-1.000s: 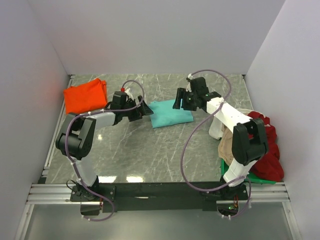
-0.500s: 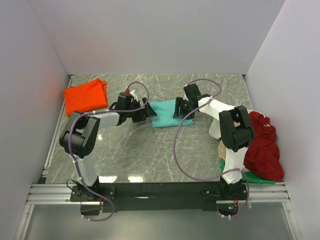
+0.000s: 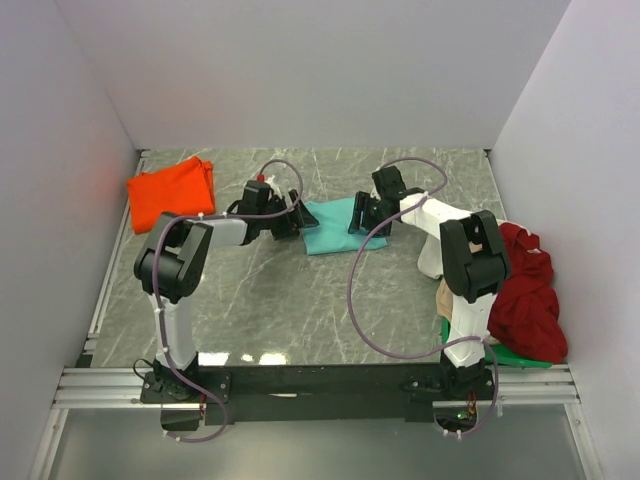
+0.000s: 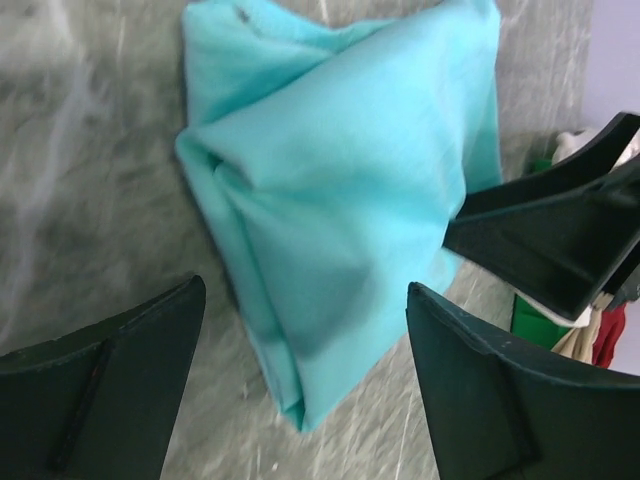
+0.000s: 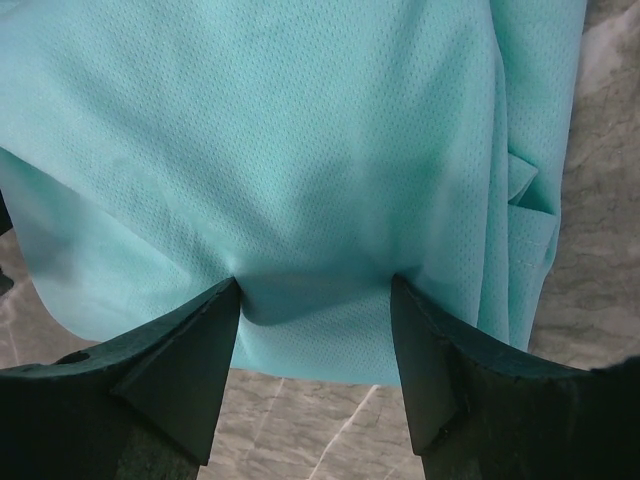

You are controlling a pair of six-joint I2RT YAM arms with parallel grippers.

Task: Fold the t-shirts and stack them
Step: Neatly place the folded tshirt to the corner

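Note:
A folded teal t-shirt [image 3: 330,225] lies in the middle of the marble table. My left gripper [image 3: 294,222] is open at its left edge; in the left wrist view the fingers [image 4: 110,390] straddle the near corner of the teal shirt [image 4: 340,190] without closing on it. My right gripper [image 3: 359,214] is open at the shirt's right edge; in the right wrist view its fingertips [image 5: 215,315] press down into the teal cloth [image 5: 300,130], which dents between them. A folded orange t-shirt [image 3: 170,190] lies at the far left.
A loose pile of dark red [image 3: 525,290], beige [image 3: 455,300], white [image 3: 432,255] and green [image 3: 505,353] shirts lies at the right edge by the right arm's base. White walls close in the table on three sides. The right gripper's fingers show in the left wrist view [image 4: 550,240].
Both grippers have come down and in onto the teal shirt from either side. The right gripper dropped from above its far right corner onto the cloth. The shirt looks slightly bunched.

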